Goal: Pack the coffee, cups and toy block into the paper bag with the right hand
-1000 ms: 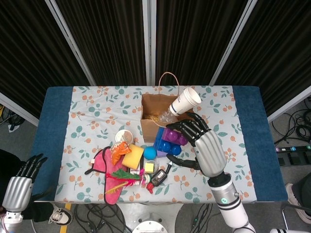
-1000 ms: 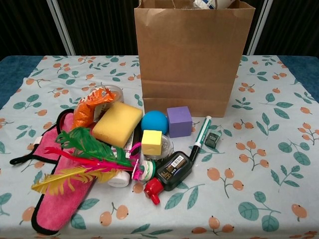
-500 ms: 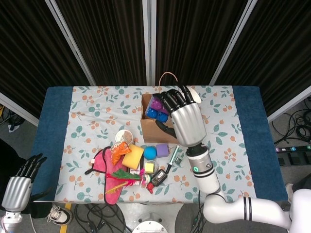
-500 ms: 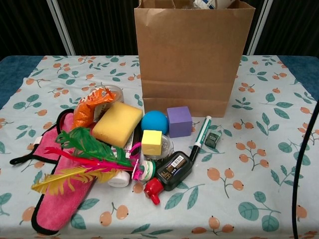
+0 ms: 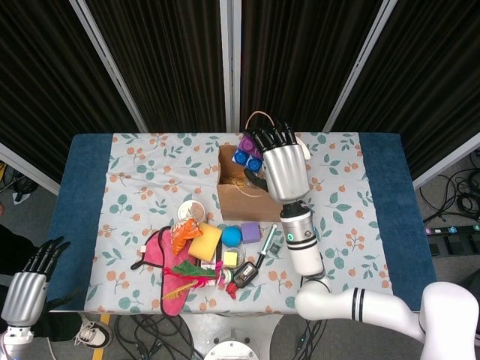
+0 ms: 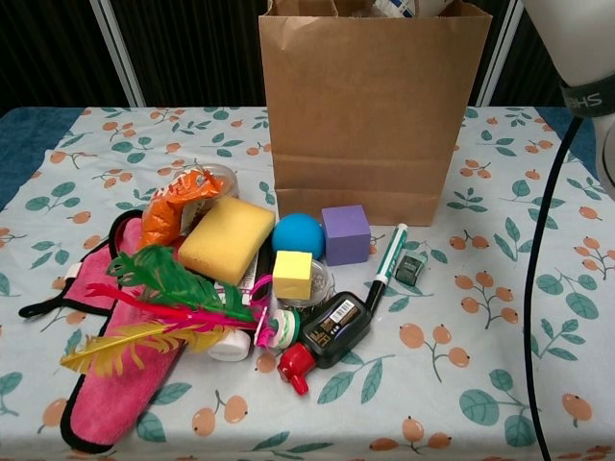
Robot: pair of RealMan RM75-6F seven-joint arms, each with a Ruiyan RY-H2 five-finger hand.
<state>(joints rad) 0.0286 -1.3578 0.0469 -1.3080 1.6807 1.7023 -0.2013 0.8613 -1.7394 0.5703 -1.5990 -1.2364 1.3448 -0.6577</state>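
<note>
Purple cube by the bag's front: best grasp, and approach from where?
Take the purple cube from above, pinching its front and back faces. It sits flat and upright, so the top is free. The blue ball touches or nearly touches its left side, and the paper bag stands just behind, so the back finger has little room. A side-on approach looks blocked.

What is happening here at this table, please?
The robot's right hand holds a purple and blue toy block over the open top of the brown paper bag, which stands upright near the back of the table. The fingers are wrapped over the block, which has not yet been let go. The left hand hangs off the table's near left corner, holding nothing. A pile of other small items, such as a yellow sponge and a blue ball, lies in front of the bag.
</note>
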